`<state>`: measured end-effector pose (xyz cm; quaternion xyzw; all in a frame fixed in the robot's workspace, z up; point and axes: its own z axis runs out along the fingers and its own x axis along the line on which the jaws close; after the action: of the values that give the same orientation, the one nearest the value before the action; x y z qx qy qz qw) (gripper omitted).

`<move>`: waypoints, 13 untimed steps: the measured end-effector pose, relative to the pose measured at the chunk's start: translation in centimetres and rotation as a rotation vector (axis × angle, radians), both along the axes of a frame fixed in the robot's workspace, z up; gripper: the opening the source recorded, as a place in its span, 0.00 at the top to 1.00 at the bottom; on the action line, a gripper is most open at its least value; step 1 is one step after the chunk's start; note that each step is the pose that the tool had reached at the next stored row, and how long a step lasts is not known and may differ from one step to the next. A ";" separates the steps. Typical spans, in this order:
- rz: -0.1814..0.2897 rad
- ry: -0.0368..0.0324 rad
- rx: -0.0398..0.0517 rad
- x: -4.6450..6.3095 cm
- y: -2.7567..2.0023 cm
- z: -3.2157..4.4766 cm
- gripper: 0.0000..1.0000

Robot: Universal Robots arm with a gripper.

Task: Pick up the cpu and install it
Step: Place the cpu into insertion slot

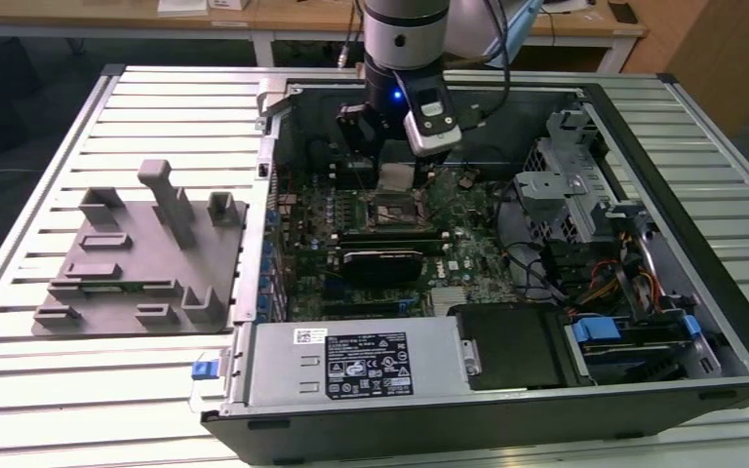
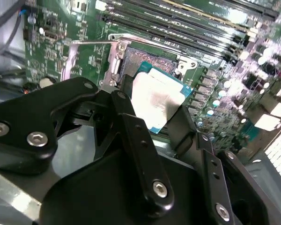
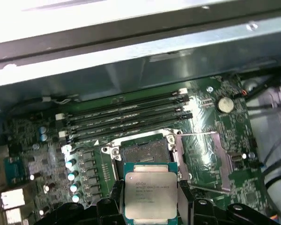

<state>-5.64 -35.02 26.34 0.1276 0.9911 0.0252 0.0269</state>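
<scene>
While its two black fingers (image 3: pixel 113 201) press on opposite edges of the cpu (image 3: pixel 151 193), the gripper (image 2: pixel 155 110) is closed on that chip and holds it with the silvery top plate facing the cameras in both wrist views. Just beyond the fingertips lies the open socket (image 3: pixel 143 151) on the green motherboard (image 3: pixel 89 154). Its dark square bed is uncovered, and its metal hold-down frame (image 3: pixel 202 159) is flipped back to one side of the gripper. The cpu hangs at the socket's nearer edge and partly covers it in the second wrist view; whether chip and socket touch cannot be told. Farther out past the socket run four long memory slots (image 3: pixel 126 112), and a round coin battery (image 3: pixel 225 104) sits beyond the flipped frame. In the exterior view the arm (image 1: pixel 405 39) reaches down into the open computer case (image 1: pixel 479 429), and a grey moulded tray (image 1: pixel 140 263) lies well apart from the gripper, outside the case, toward the exterior view's left.
</scene>
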 end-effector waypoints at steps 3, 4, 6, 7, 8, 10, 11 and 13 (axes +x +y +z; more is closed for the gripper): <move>-0.054 0.0000 0.0000 0.0 0.00 -0.01 0.46; -0.072 0.0000 0.0000 0.0 0.00 -0.01 0.46; -0.107 0.0000 0.0000 0.0 0.00 -0.01 0.46; -0.126 0.0000 0.0000 0.0 0.00 -0.02 0.46; -0.145 0.0000 0.0000 0.0 0.00 -0.02 0.46; -0.181 0.0000 0.0000 0.0 0.00 -0.02 0.46; -0.199 0.0000 0.0000 0.0 0.00 -0.03 0.46; -0.235 0.0000 0.0001 0.0 0.00 -0.03 0.46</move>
<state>-5.64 -35.03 26.30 0.2429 0.9693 0.0219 0.0296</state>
